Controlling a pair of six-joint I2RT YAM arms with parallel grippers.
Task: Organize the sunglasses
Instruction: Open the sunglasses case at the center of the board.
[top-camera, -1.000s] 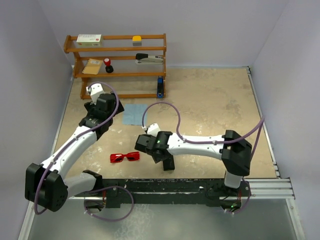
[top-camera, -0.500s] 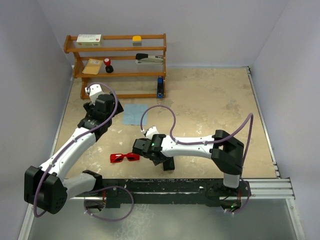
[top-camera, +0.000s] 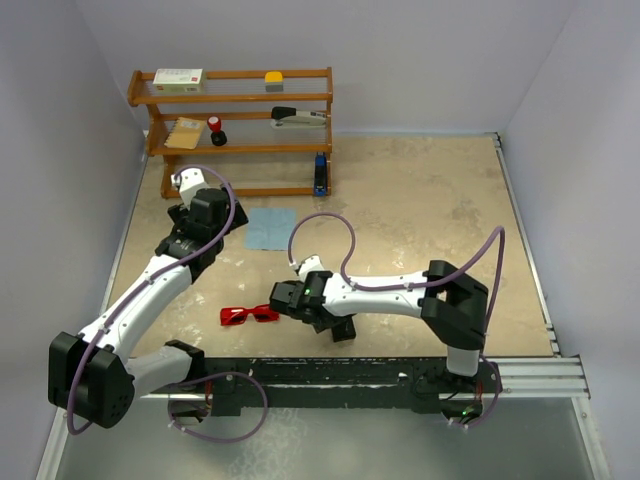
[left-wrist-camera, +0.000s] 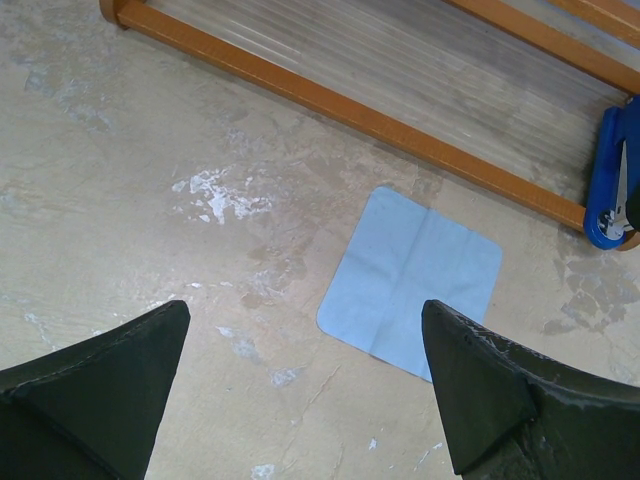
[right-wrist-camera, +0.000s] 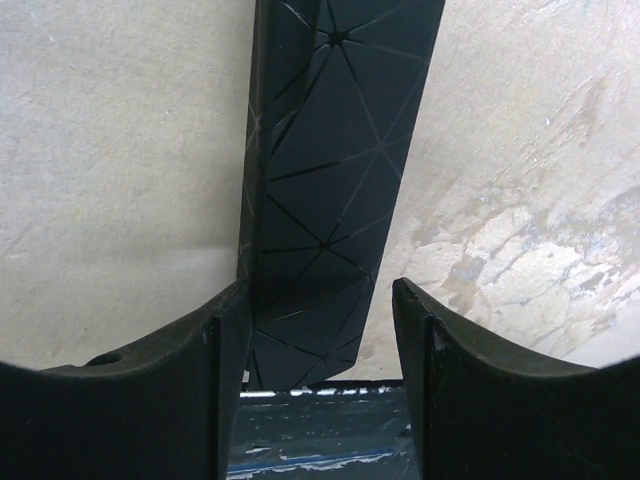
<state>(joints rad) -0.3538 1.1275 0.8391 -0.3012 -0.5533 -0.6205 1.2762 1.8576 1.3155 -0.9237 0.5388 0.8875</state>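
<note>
The red sunglasses (top-camera: 250, 315) lie on the table near the front edge, left of my right gripper; neither wrist view shows them. The long black case (top-camera: 343, 330) lies beside them near the front edge. My right gripper (top-camera: 320, 314) hangs over the case's near end. In the right wrist view the gripper (right-wrist-camera: 320, 290) is open and the case (right-wrist-camera: 335, 150) runs up between the fingers, close to the left finger. My left gripper (top-camera: 192, 222) is open and empty above the table, left of the light blue cloth (top-camera: 270, 228). The left wrist view shows the gripper (left-wrist-camera: 305, 305) and the cloth (left-wrist-camera: 415, 285).
A wooden rack (top-camera: 240, 100) stands at the back left and holds a box, a stapler and small items. A blue object (top-camera: 320, 175) leans at its right foot (left-wrist-camera: 612, 190). The table's front rail (top-camera: 330, 372) lies just in front of the case's near end. Walls close in both sides.
My right arm has drawn in toward the front edge and its gripper has settled over the black case. The sunglasses and my left arm have not moved.
</note>
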